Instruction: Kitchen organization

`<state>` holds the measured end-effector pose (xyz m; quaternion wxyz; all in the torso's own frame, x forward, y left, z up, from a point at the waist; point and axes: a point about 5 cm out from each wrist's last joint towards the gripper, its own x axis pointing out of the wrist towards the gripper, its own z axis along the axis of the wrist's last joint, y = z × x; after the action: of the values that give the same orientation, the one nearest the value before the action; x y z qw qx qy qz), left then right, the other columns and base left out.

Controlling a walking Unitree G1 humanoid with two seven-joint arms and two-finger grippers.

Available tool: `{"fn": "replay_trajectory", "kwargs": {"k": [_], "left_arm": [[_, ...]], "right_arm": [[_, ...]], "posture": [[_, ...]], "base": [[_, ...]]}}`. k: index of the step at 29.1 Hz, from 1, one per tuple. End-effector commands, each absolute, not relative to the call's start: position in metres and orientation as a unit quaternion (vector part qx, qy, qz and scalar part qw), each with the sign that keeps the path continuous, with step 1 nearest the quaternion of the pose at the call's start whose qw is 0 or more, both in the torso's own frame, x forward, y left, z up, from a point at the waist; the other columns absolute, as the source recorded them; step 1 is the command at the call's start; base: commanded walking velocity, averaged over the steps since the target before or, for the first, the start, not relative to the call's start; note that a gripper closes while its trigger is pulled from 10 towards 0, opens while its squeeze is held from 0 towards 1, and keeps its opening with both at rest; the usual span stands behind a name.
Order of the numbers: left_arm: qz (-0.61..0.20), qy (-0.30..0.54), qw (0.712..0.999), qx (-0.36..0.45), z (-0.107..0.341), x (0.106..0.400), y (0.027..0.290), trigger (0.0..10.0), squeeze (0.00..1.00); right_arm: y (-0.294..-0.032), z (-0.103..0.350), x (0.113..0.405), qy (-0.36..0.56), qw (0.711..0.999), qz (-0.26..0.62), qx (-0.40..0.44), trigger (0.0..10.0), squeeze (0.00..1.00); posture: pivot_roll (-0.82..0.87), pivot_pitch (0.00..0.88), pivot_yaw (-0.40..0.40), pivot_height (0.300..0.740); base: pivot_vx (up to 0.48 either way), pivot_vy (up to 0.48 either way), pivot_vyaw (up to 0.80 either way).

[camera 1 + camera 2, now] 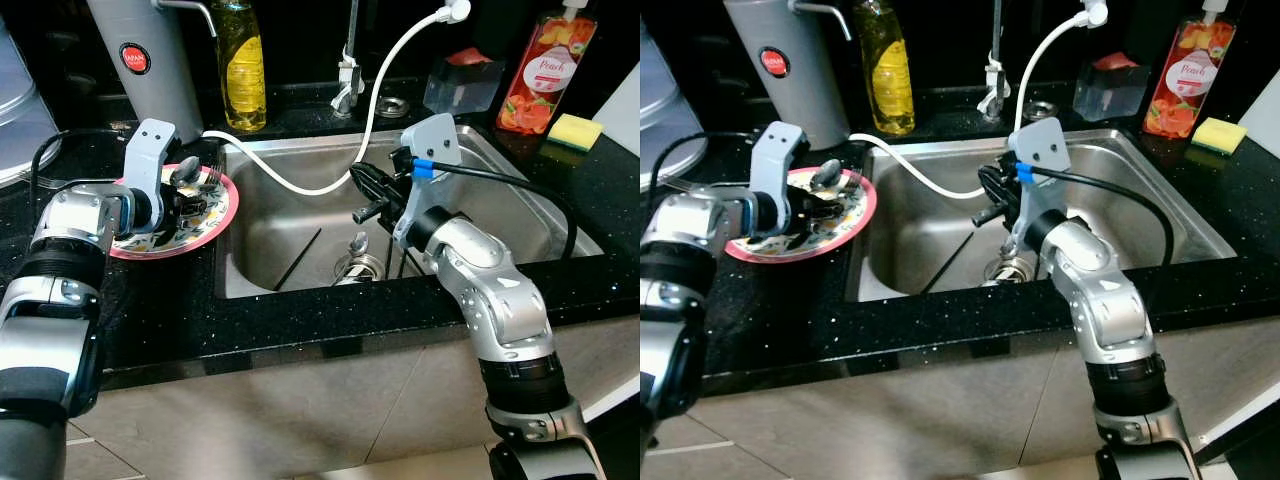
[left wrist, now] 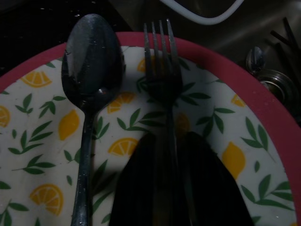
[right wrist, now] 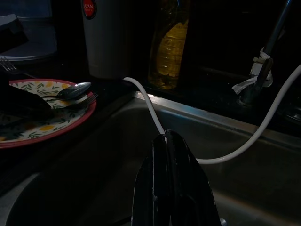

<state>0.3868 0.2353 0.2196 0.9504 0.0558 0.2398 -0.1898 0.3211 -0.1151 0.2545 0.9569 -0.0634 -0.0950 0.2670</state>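
Left wrist view, spoon (image 2: 91, 89) beside fork (image 2: 162, 70)

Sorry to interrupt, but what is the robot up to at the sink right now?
The left gripper has its jaws open around the fork, which lies beside a spoon on the lemon-patterned plate left of the sink. The right gripper hovers over the basin, jaws shut and empty, near the white hose.
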Motion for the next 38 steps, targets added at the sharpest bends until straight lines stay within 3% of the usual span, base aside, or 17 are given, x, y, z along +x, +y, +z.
{"fn": "replay_trajectory", "kwargs": {"k": [1,9,13,14,15,19,22,24,27,34,38], "left_arm": [[-0.188,0.262,0.945,0.055,0.209,0.386,0.235,0.0,0.0],[-0.181,0.237,0.952,0.065,0.22,0.388,0.237,0.0,0.0],[-0.179,0.194,0.962,0.075,0.238,0.391,0.233,0.0,0.0],[-0.197,0.146,0.966,0.084,0.256,0.392,0.224,0.4,0.0],[-0.2,0.116,0.969,0.087,0.269,0.393,0.217,10.0,0.0],[-0.23,0.065,0.968,0.077,0.299,0.393,0.194,10.0,0.0],[-0.301,0.074,0.949,0.063,0.305,0.391,0.159,10.0,0.0],[-0.307,0.077,0.946,0.065,0.305,0.391,0.155,10.0,0.0],[-0.321,0.111,0.935,0.105,0.277,0.402,0.124,10.0,0.0],[-0.349,0.165,0.915,0.115,0.245,0.404,0.098,10.0,0.0],[-0.37,0.163,0.908,0.107,0.244,0.405,0.082,10.0,0.0]], "right_arm": [[-0.117,0.255,0.321,-0.096,0.958,0.263,-0.063,10.0,0.0],[-0.116,0.256,0.321,-0.098,0.957,0.265,-0.062,10.0,0.0],[-0.116,0.257,0.322,-0.098,0.957,0.265,-0.063,10.0,0.0],[-0.117,0.257,0.322,-0.099,0.957,0.265,-0.063,10.0,0.0],[-0.117,0.257,0.322,-0.099,0.957,0.265,-0.064,10.0,0.0],[-0.118,0.258,0.323,-0.1,0.957,0.265,-0.065,10.0,0.0],[-0.117,0.259,0.324,-0.101,0.957,0.266,-0.066,10.0,0.0],[-0.116,0.259,0.324,-0.101,0.956,0.266,-0.066,10.0,0.0],[-0.118,0.262,0.325,-0.106,0.957,0.26,-0.066,10.0,0.0],[-0.13,0.264,0.327,-0.107,0.96,0.238,-0.097,10.0,0.0],[-0.162,0.252,0.331,-0.063,0.97,0.204,-0.119,10.0,0.0]], "posture": [[0.09,0.0,0.041,0.74],[0.09,0.0,0.033,0.74],[0.09,0.0,0.032,0.74],[0.08,0.0,0.031,0.74],[0.08,0.0,0.03,0.74],[0.08,0.0,0.025,0.74],[0.08,0.0,0.027,0.74],[0.08,0.0,0.028,0.74],[0.07,0.0,0.031,0.74],[0.06,0.0,0.041,0.74],[0.04,0.0,0.054,0.74]], "base": [[0.0,0.0,0.0],[0.0,0.0,0.0],[0.0,0.0,0.0],[0.0,0.0,0.0],[0.0,0.0,0.0],[0.0,0.0,0.0],[0.0,0.0,0.0],[0.0,0.0,0.0],[0.0,0.0,0.0],[0.0,0.0,0.0],[0.0,0.0,0.0]]}}
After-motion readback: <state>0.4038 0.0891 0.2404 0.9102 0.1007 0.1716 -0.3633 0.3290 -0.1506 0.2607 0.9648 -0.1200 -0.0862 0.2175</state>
